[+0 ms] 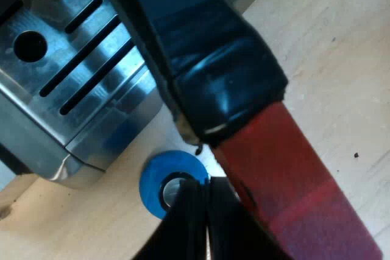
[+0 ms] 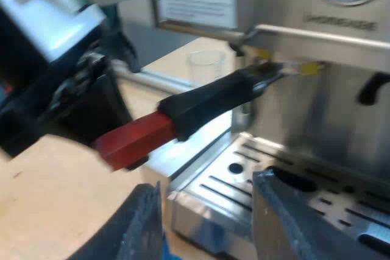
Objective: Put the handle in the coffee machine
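Note:
The holder's dark handle (image 1: 213, 71) with its red end (image 1: 292, 193) runs close past my left gripper (image 1: 207, 211), whose black fingers are shut beside the red part. From the right wrist view the handle (image 2: 213, 101) slants up to the espresso machine (image 2: 341, 89), its metal end (image 2: 268, 72) tucked under the brew head. I cannot tell whether it is locked in. The left gripper (image 2: 103, 126) holds nothing. My right gripper (image 2: 207, 229) hangs open over the drip tray's edge, holding nothing.
The slotted metal drip tray (image 1: 79, 59) (image 2: 244, 181) juts out below the handle. A blue tamper (image 1: 155, 181) stands on the wooden table beside the tray's corner. A clear measuring glass (image 2: 206, 65) stands farther off by the machine. The steam wand (image 2: 372, 86) hangs over the tray.

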